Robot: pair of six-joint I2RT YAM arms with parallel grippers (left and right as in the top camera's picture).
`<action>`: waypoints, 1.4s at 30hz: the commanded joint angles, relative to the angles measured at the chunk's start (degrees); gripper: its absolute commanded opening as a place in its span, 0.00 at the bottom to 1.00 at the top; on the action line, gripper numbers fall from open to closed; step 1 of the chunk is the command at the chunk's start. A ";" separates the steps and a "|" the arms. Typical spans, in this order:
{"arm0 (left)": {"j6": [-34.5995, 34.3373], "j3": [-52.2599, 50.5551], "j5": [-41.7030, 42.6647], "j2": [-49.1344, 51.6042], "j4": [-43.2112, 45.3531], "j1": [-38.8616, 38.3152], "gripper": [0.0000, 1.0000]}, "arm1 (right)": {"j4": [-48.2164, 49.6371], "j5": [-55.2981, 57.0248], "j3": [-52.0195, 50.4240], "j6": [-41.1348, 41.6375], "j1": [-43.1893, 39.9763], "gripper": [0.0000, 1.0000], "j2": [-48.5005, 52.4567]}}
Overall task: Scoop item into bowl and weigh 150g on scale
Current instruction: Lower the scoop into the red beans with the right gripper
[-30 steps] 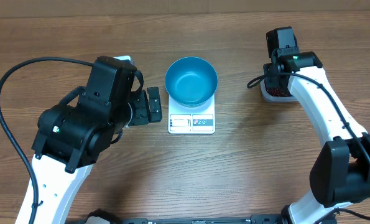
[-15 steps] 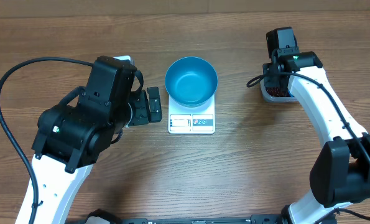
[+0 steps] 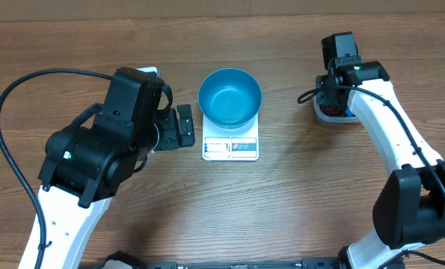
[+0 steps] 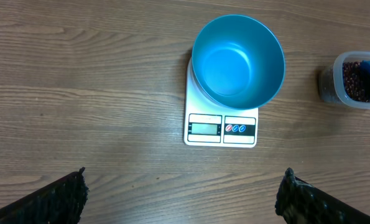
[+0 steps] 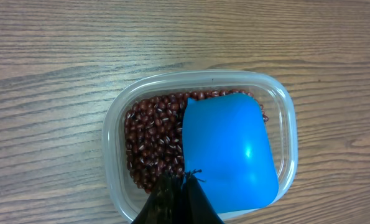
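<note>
The teal-blue bowl [image 3: 230, 96] [image 4: 237, 62] stands empty on the white scale [image 3: 230, 148] [image 4: 221, 129] at mid-table. The item, dark red-brown beans [image 5: 152, 140] [image 4: 351, 79], fills a clear plastic tub [image 5: 113, 130] [image 3: 331, 115] to the right. A bright blue scoop [image 5: 231, 149] lies tilted over the beans inside the tub. My right gripper [image 5: 183, 178] is shut at the scoop's near left edge, gripping it; the held part is hidden under the fingers. My left gripper [image 4: 183, 180] [image 3: 183, 127] hovers wide open left of the scale, holding nothing.
The left arm's bulky body [image 3: 102, 142] covers the table left of the scale, with a black cable [image 3: 13, 97] looping behind it. The right arm [image 3: 387, 127] reaches from the front right edge over to the tub.
The right wrist has shifted slightly over the tub, and a sliver of blue scoop now shows at the tub's right side. The left arm, bowl and scale have not moved.
</note>
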 commanded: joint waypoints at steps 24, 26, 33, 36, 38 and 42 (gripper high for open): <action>1.25 0.92 -0.70 0.20 0.07 0.28 1.00 | 3.80 7.26 -0.11 -5.46 -0.15 0.04 -0.26; 1.25 0.90 -0.70 0.20 0.07 0.28 1.00 | 4.07 6.45 -1.18 -5.44 -0.15 0.04 -0.24; 1.25 0.90 -0.70 0.20 0.07 0.28 0.99 | 2.93 1.29 -2.03 -3.67 -0.15 0.04 -0.24; 1.25 0.92 -0.70 0.20 0.07 0.31 1.00 | 2.34 -0.72 -2.08 -3.30 -0.17 0.04 -0.24; 1.25 0.92 -0.70 0.20 0.07 0.28 1.00 | 2.08 -1.66 -2.08 -2.16 -0.17 0.04 -0.24; 1.25 0.90 -0.70 0.20 0.07 0.28 1.00 | 1.86 -3.37 -2.08 -0.39 -0.17 0.04 -0.24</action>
